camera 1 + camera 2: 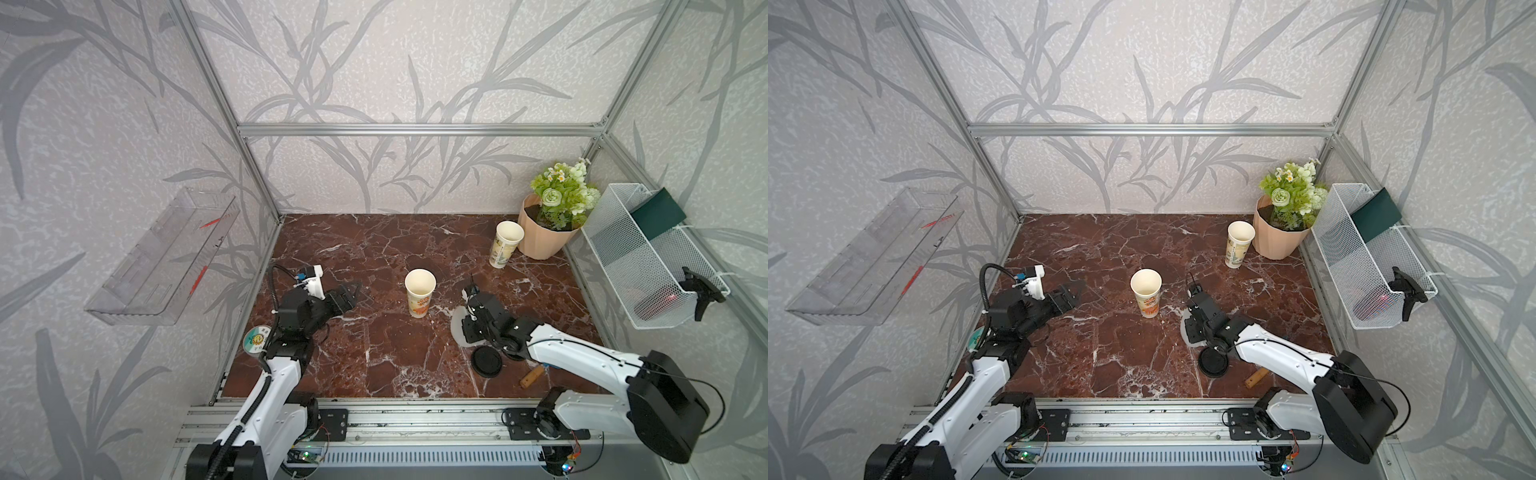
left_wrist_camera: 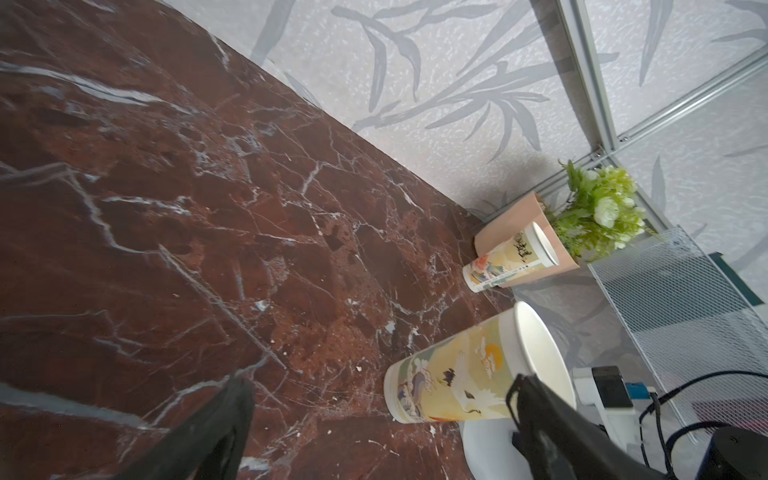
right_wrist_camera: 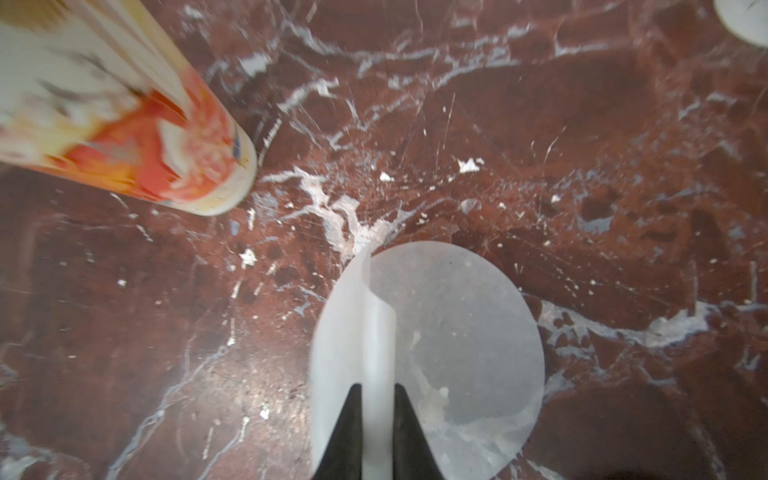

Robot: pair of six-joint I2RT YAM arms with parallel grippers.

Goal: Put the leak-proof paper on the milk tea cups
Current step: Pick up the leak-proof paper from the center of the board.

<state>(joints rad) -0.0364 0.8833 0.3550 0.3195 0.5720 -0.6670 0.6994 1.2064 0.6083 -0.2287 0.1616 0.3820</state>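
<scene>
Two tall tapered white paper cups stand upright and open-mouthed on the red-brown marble tabletop: the orange-printed cup and the greenish-printed cup. The right gripper points down at the marble with its black fingers drawn close together on a thin, translucent, whitish round paper disc. They pinch part of it into a raised fold that stands up between them, while the rest of the paper disc lies flat on the marble to one side of the fingers. Whether a second sheet lies under it I cannot tell.

The orange-printed cup stands ahead of this gripper and off toward the left arm, near the paper disc but apart from it, its mouth uncovered. The greenish-printed cup stands well beyond the gripper, toward the back wall, just beside a peach ribbed flower pot holding green and white flowers; its mouth is bare too. Just behind the right gripper, beside the arm's wrist, a black round plastic lid lies flat, and a short brown wooden stick lies further back under the arm.

The left gripper hovers well above the tabletop with its jaws spread wide and nothing between them. The orange-printed cup is ahead of it and well apart in both top views. A round green-and-white label lies behind that gripper, beside its arm. A white wire mesh basket hangs on the side wall past the right gripper
</scene>
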